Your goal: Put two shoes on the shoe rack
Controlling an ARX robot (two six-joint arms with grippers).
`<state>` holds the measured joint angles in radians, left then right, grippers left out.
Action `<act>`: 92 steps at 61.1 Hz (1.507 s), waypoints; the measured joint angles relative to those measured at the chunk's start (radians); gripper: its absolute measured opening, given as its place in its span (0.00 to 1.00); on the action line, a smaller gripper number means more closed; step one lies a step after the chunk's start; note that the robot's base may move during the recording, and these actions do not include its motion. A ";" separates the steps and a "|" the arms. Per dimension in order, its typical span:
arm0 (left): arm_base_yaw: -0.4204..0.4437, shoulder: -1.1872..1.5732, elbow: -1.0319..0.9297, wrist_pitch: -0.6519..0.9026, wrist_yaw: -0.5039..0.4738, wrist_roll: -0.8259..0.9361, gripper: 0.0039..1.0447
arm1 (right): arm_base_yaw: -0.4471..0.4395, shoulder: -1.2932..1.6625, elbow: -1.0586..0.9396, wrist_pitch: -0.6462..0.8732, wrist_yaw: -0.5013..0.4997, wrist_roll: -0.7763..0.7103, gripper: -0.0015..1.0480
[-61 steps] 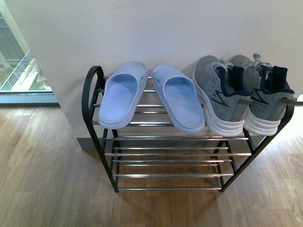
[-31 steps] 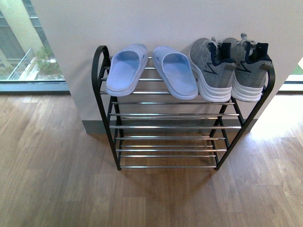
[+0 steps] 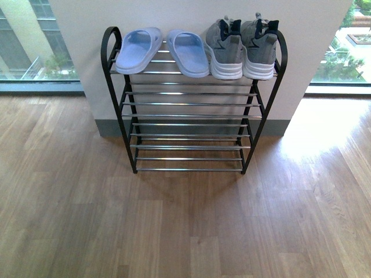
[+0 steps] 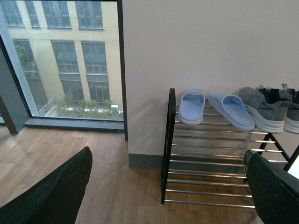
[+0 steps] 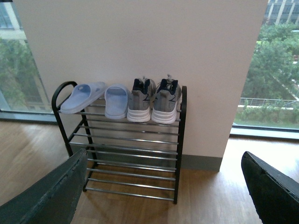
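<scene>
The two shoes, gray knit sneakers with white soles point(image 3: 225, 49) point(image 3: 259, 49), stand side by side, heels toward me, on the right end of the top tier of the shoe rack point(image 3: 188, 115). The right wrist view shows them point(image 5: 138, 101) point(image 5: 166, 101) on the shoe rack point(image 5: 131, 149) too, and the left wrist view shows both sneakers point(image 4: 266, 108) on the shoe rack's point(image 4: 219, 158) top. My left gripper point(image 4: 170, 186) is open and holds nothing. My right gripper point(image 5: 163, 186) is open and holds nothing. Both hang well back from the rack. Neither arm shows in the front view.
Two pale blue slide sandals point(image 3: 139, 49) point(image 3: 188, 52) lie on the left of the top tier. The rack stands against a white wall pillar point(image 3: 191, 11) with floor-level windows point(image 3: 29, 40) on both sides. Wooden floor point(image 3: 185, 226) stretches in front of the rack.
The front view has drawn back from the rack. The rack and shoes now look smaller and higher in the frame, with more floor showing. The sneakers and sandals stay in place.
</scene>
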<state>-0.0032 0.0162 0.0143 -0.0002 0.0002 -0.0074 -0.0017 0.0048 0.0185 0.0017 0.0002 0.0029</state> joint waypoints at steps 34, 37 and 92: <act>0.000 0.000 0.000 0.000 0.000 0.000 0.91 | 0.000 0.000 0.000 0.000 0.000 0.000 0.91; 0.000 0.000 0.000 0.000 0.000 0.000 0.91 | 0.000 0.000 0.000 0.000 0.000 0.000 0.91; 0.000 0.000 0.000 0.000 0.000 0.000 0.91 | 0.000 0.000 0.000 0.000 0.000 0.000 0.91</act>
<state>-0.0032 0.0162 0.0143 -0.0002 0.0002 -0.0071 -0.0017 0.0044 0.0185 0.0013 0.0002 0.0029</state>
